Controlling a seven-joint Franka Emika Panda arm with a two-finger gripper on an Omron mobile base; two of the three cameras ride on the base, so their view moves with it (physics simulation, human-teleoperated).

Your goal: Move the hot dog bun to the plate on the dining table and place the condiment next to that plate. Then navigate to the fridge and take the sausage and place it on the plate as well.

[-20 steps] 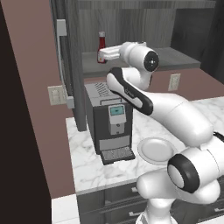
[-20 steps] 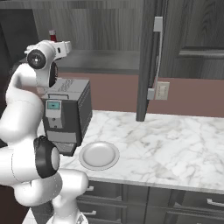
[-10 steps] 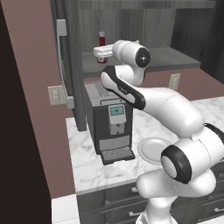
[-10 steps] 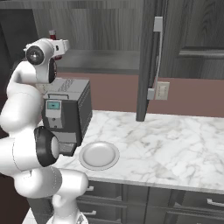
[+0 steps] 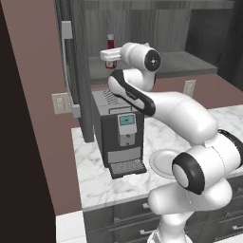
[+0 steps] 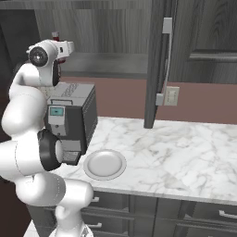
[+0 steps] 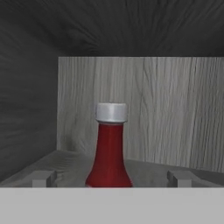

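Item, left: open cabinet door (image 5: 71, 85), hung at the left edge of the cabinet recess, long handle upright.

Item: the condiment (image 5: 110, 51), red bottle with white cap, stood upright on the cabinet shelf (image 5: 190, 64) above the coffee machine (image 5: 118, 135). In the hand view the condiment (image 7: 109, 146) is seen dead ahead, centred between the two fingertips (image 7: 43, 178), its long axis vertical, the back wall of the recess behind it.

Item: the tool (image 5: 108, 56), held level at bottle height, directed into the recess; fingers apart, one to each side of the bottle's lower body and just in front of it, nothing clamped. The pads do not touch the bottle. A short straight advance along the tool's own axis is judged sufficient before closing.

Item, right: white plate (image 6: 104, 164) on the marble worktop (image 6: 185, 148), beside the coffee machine, well below the tool.
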